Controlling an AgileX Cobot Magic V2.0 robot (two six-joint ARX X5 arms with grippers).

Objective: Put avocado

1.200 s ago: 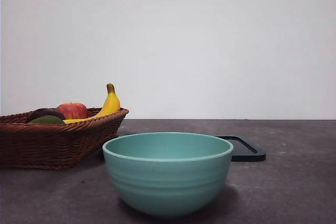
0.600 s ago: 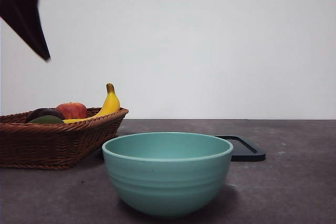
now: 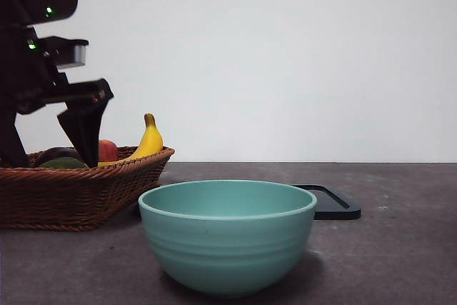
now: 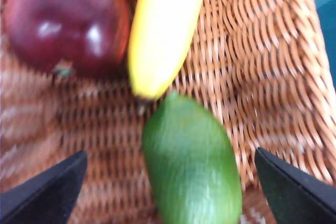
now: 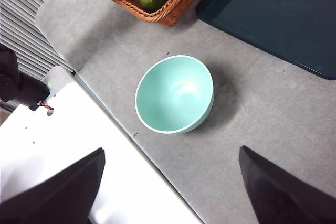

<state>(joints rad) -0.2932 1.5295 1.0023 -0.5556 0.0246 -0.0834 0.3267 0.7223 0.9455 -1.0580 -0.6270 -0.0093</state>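
Left gripper (image 4: pixel 168 182): being held wide open over the wicker basket (image 4: pixel 262 77) | avocado (image 4: pixel 191 163): lying in the basket, framed between the jaws, long axis running away from the gripper toward the banana (image 4: pixel 163 24) | right gripper (image 5: pixel 170 182): open, waiting above the desk (image 5: pixel 262 129), farther off | writing: none readable.

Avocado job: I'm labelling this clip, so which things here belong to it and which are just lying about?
In the job:
avocado, in the wicker basket
left gripper, open, jaws either side of it

Lying about:
banana
red apple
teal bowl
dark tray
right gripper, open, waiting
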